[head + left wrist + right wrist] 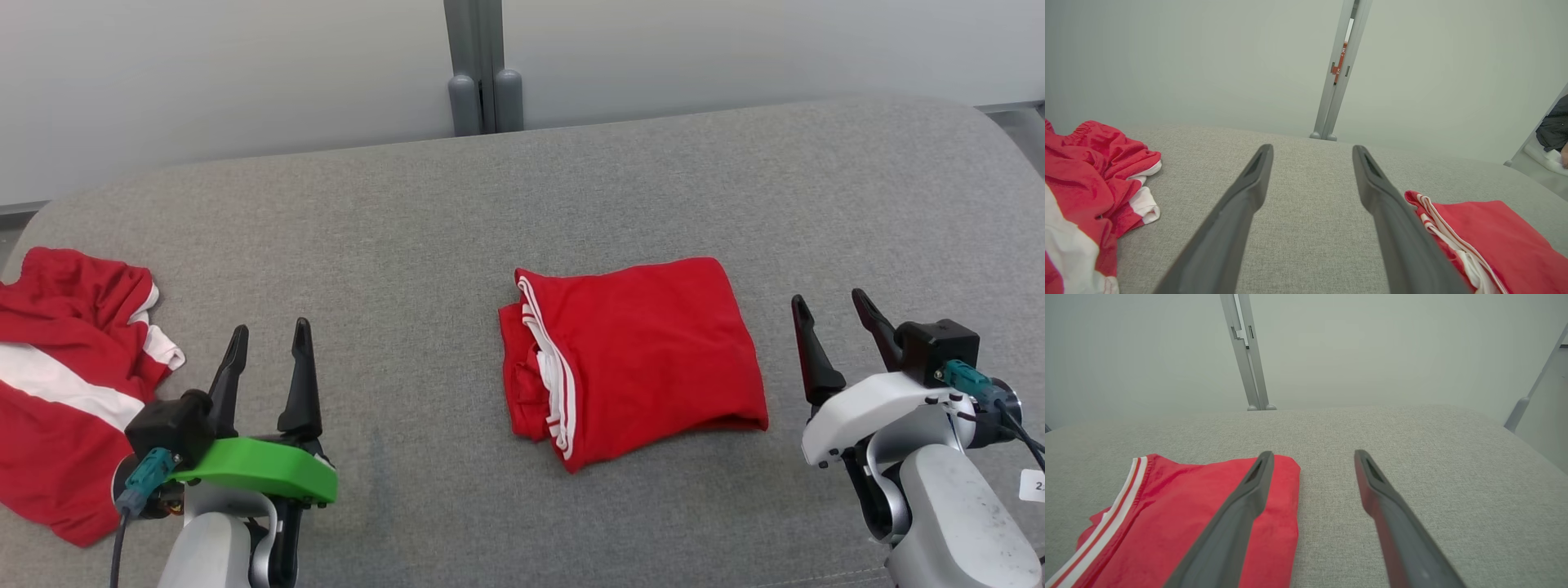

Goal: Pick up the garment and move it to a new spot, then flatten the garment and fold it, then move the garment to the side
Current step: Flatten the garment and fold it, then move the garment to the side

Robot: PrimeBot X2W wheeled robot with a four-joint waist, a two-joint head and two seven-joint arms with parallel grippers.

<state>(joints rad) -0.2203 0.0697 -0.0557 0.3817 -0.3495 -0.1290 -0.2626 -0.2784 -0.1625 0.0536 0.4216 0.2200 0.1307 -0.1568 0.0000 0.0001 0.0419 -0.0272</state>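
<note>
Head view, 9 o'clock edge: crumpled red cloth garment with a broad white band (65,384), heaped on the grey woven-fabric surface (490,212), not laid out.

Left gripper (271,328): two dark fingers spread wide, nothing between them, pointing to 12 o'clock. The crumpled garment sits near it at 9 o'clock, not touching.

Centre: folded red cloth garment with white-striped trim (645,351), a compact, roughly square packet with its striped edges stacked along its 9 o'clock side. It lies flat on the surface, well apart from the left gripper, at that gripper's 3 o'clock.

Right gripper (829,298): fingers likewise parted and empty. The folded garment lies just beside it at 9 o'clock. In the right wrist view one finger crosses over the packet's corner; I cannot tell whether it touches.

Assessment: taking the folded garment as the piece in hand, relocation, flattening and folding look done. What is left is moving it to the side, and no grip is on it yet. The layers at the 9 o'clock edge look loose, so the packet may splay when lifted.
</note>
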